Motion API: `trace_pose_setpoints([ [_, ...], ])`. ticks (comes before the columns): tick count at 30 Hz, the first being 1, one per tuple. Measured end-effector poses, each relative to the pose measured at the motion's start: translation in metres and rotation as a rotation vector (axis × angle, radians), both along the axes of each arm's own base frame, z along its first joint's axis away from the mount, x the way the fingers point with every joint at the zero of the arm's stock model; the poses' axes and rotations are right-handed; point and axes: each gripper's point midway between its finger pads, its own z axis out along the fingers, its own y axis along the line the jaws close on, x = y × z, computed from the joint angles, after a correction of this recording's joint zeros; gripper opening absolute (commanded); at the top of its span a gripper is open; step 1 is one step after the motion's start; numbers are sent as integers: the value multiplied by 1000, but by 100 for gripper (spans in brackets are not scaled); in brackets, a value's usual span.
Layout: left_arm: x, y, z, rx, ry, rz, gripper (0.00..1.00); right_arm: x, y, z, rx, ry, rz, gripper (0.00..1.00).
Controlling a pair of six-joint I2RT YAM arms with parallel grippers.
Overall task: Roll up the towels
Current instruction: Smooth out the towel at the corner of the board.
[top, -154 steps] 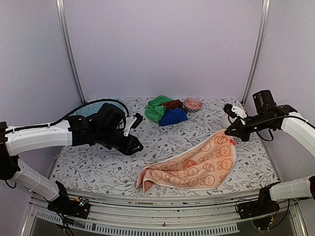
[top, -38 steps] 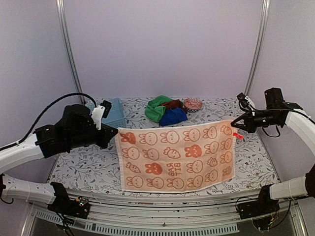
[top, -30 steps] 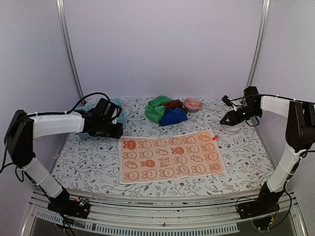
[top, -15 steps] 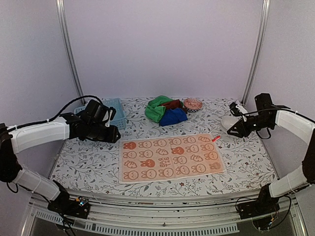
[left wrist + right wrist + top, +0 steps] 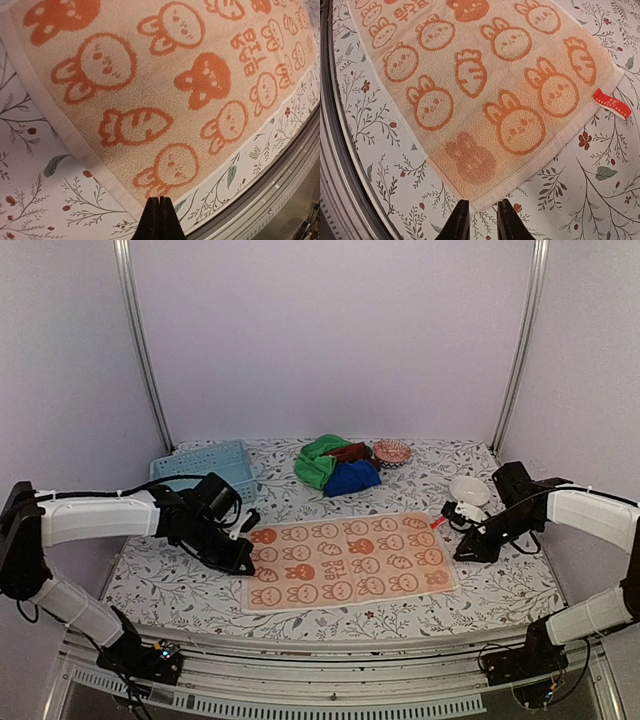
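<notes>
Both arms have come down toward the front edge. The left gripper [image 5: 240, 562], fingers pressed together, is at the front-left corner of the flat orange towel [image 5: 345, 562]. The right gripper [image 5: 466, 550], fingers slightly apart and empty, is at its front-right corner. The green towel [image 5: 318, 462], blue towel [image 5: 352, 479] and rust-brown towel [image 5: 349, 451] are heaped at the back edge. The basket [image 5: 205, 462] sits in the back-left corner and the white bowl [image 5: 468, 490] by the right edge, both apart from the orange towel.

The rust-brown towel [image 5: 350, 450] lies mostly hidden behind the green towel [image 5: 318, 462] and blue towel [image 5: 352, 478]

Orange towel [image 5: 345, 562]: cream with orange rabbits, carrots. Table [image 5: 170, 575]: white, grey leaves, red berries. Basket [image 5: 205, 462]: light blue.
</notes>
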Motion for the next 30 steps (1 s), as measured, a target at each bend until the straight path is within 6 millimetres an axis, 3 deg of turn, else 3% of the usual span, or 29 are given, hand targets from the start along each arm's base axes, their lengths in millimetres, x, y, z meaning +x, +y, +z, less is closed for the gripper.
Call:
trace_pose_setpoints([
  [8, -15, 5, -40, 89, 126, -27, 0, -13, 9, -42, -147, 48, 90, 12],
  [15, -25, 17, -65, 159, 185, -20, 0, -24, -4, -78, -264, 115, 101, 11],
  [21, -28, 19, -66, 152, 187, -4, 0, -32, -6, -80, -309, 53, 154, 9],
  [30, -48, 23, -66, 184, 232, 3, 0, -77, -18, -73, -375, 89, 290, 10],
])
